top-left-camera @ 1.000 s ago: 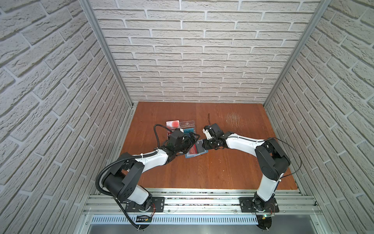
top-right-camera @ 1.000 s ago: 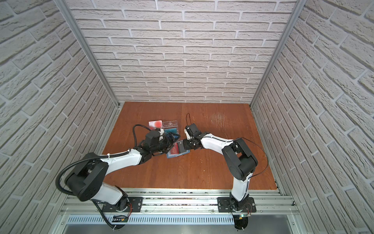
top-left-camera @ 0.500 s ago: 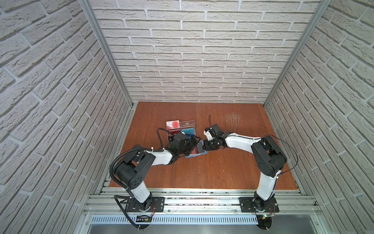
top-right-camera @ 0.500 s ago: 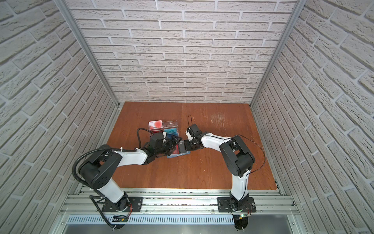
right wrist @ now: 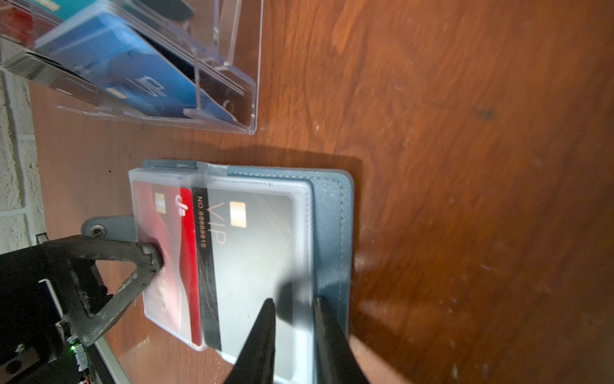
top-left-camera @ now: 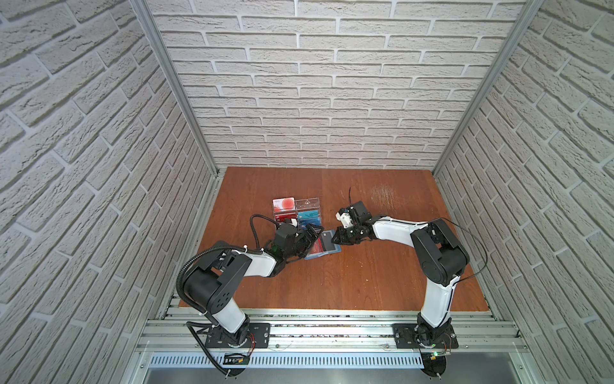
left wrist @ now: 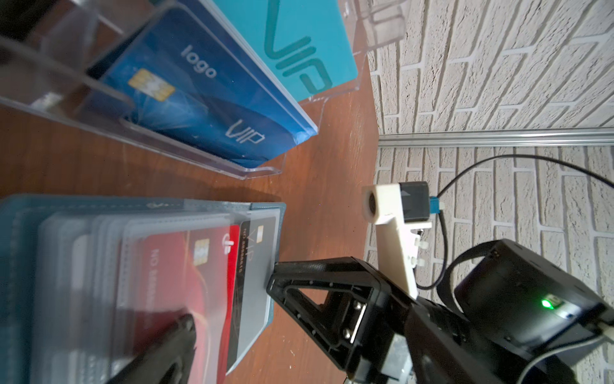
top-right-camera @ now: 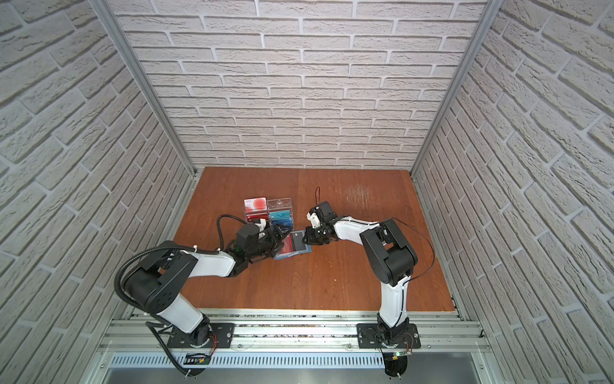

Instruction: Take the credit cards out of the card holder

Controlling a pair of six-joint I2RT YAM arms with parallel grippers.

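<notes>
Card holder (right wrist: 335,232): lies open like a book, flat on the wooden table (right wrist: 465,166). Sits near the table's middle in both top views, just in front of the clear acrylic rack (right wrist: 252,83). Carries a stack of clear sleeves (right wrist: 307,232) across its inner faces. Shows its snap strap tab (right wrist: 109,227) jutting from the edge nearest the left arm.

Credit cards: remain inside the sleeves, side by side. Red credit card (right wrist: 186,266) on the left arm's side; grey credit card (right wrist: 259,249), marked VIP, toward the right arm.

Right gripper (right wrist: 292,301): straddles the outer edge of the grey card's sleeve, jaws narrowly apart. Cannot tell whether clamped on it.

Left gripper (top-left-camera: 311,238): stands spread wide. Presses one finger (right wrist: 149,259) onto the sleeve over the red card.

Rack: holds blue cards (left wrist: 199,99) and a teal card (left wrist: 309,43), leaning in their compartments.
</notes>
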